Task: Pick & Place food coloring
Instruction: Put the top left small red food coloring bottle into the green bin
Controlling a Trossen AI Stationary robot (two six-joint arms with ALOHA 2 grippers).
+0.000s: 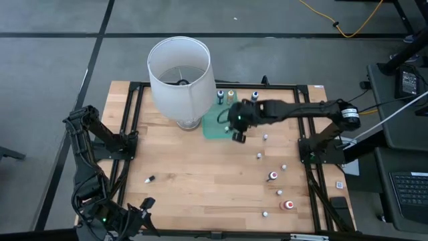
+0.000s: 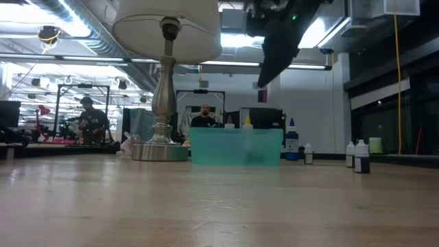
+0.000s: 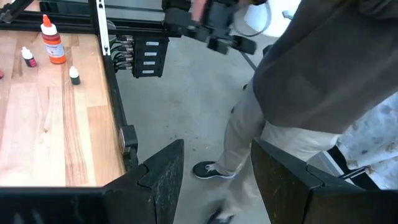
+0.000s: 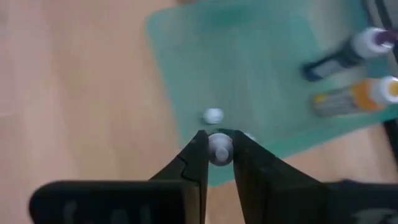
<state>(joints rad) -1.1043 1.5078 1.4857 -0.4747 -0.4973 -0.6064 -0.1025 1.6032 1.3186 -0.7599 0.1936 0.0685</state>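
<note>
White-capped bottle pinched in right gripper — probably light, slippery; grip the cap; left gripper's fingers spread.

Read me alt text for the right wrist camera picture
The right gripper is shut on a small white-capped food coloring bottle, held above the near edge of a translucent green tray. Another white cap shows on the tray, and two larger bottles stand in it at its far side.

My right gripper pinches a small white-capped bottle at lower centre, above the green tray. Another white cap sits on the tray just above it. Two bottles, one dark and one orange, stand at the right edge.
</note>
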